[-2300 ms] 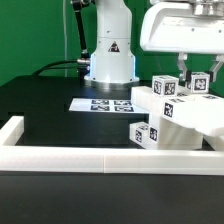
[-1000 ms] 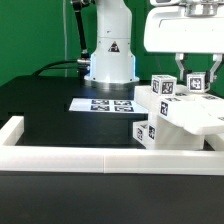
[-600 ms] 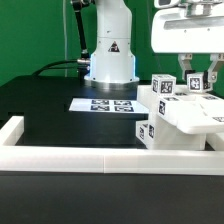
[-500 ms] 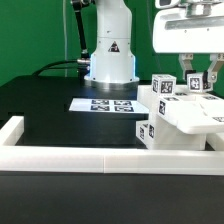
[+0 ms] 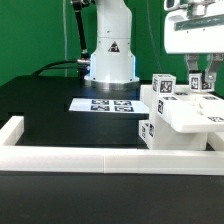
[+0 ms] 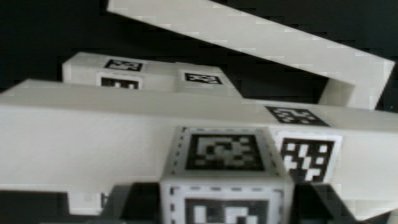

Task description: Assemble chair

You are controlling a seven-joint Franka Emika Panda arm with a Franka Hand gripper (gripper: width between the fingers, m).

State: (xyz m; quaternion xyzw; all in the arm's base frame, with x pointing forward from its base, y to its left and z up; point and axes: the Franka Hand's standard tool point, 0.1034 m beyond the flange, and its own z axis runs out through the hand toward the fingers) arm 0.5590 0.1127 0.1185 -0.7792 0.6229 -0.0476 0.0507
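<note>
The white chair [image 5: 185, 118] is a cluster of blocky tagged pieces at the exterior view's right, just behind the border rail. My gripper [image 5: 201, 80] comes down from above and is shut on an upright tagged post [image 5: 200, 84] at the chair's top right. Another tagged post [image 5: 165, 88] stands beside it. In the wrist view the gripped post [image 6: 226, 160] sits between my dark fingers [image 6: 139, 203], and my gripper [image 6: 222, 208] is closed on its sides. Beyond it lie a flat slab [image 6: 107, 125] and a slanted bar [image 6: 249, 40].
The marker board [image 5: 105, 104] lies flat on the black table in front of the robot base [image 5: 108, 55]. The long low white border rail [image 5: 90, 158] runs along the front, with a side piece [image 5: 14, 128] at the exterior view's left.
My gripper and the chair it holds have stayed in nearly the same place; the chair's right part still reaches the frame edge.
</note>
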